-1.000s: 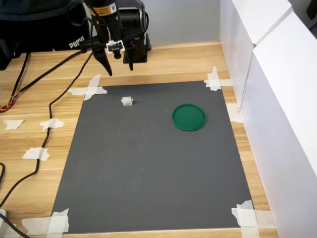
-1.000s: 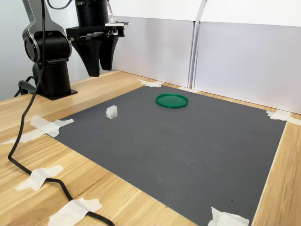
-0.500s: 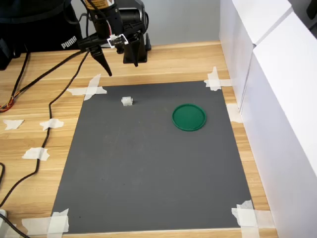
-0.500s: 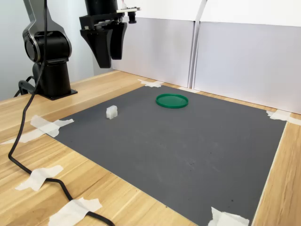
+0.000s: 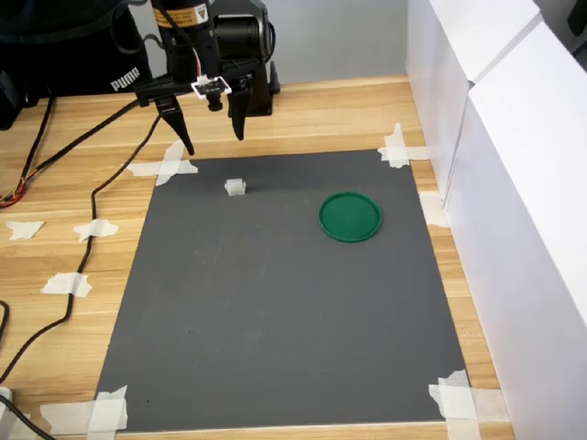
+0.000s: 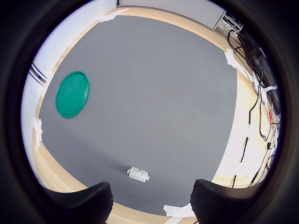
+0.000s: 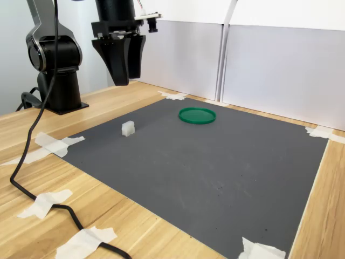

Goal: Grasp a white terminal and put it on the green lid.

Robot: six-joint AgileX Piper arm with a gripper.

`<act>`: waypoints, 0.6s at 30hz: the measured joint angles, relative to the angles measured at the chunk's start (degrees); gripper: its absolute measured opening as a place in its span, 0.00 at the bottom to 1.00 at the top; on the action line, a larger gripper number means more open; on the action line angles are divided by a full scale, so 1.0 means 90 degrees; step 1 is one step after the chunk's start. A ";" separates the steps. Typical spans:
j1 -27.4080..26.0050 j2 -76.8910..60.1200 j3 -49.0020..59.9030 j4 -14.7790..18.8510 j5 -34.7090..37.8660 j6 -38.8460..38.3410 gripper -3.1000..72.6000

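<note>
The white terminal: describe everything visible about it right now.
The white terminal is a tiny, slightly translucent white plastic block. In the wrist view it looks oblong, with a row of small cells along one face. It rests on the dark grey mat near one edge, apart from the green lid, which lies towards the first exterior view's right. Nothing touches it but the mat. The gripper hangs above and beyond it with open, empty jaws.

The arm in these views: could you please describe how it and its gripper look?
The arm is glossy black with rounded joints on a black base. The gripper has two long black tapering fingers, a small white-framed part between them and an orange-yellow label above. A black cable trails across the table.
</note>
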 joint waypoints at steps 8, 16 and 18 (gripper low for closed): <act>0.0000 0.0035 0.0907 0.0079 -0.0709 -0.0203 0.97; 0.0000 0.0596 0.1000 0.0098 -0.1023 -0.0206 0.97; 0.0000 0.0727 0.1000 0.0105 -0.1081 -0.0206 0.97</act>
